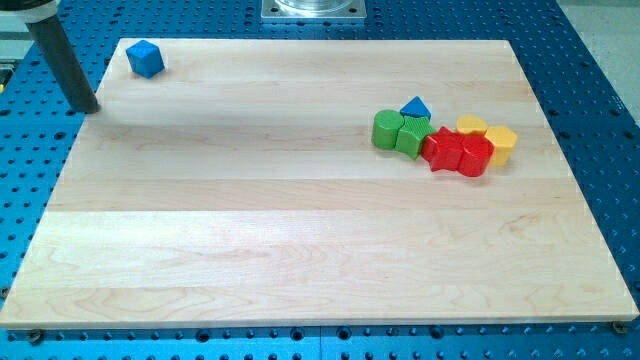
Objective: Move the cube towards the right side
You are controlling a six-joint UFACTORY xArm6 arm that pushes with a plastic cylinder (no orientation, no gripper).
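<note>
A blue cube sits near the top left corner of the wooden board. My rod comes down from the view's top left, and my tip rests at the board's left edge, below and to the left of the cube, apart from it. Far to the right lies a cluster of blocks: a blue triangular block, two green blocks, two red blocks and two yellow blocks.
The board lies on a blue perforated table. A metal mount sits at the view's top centre, beyond the board's top edge.
</note>
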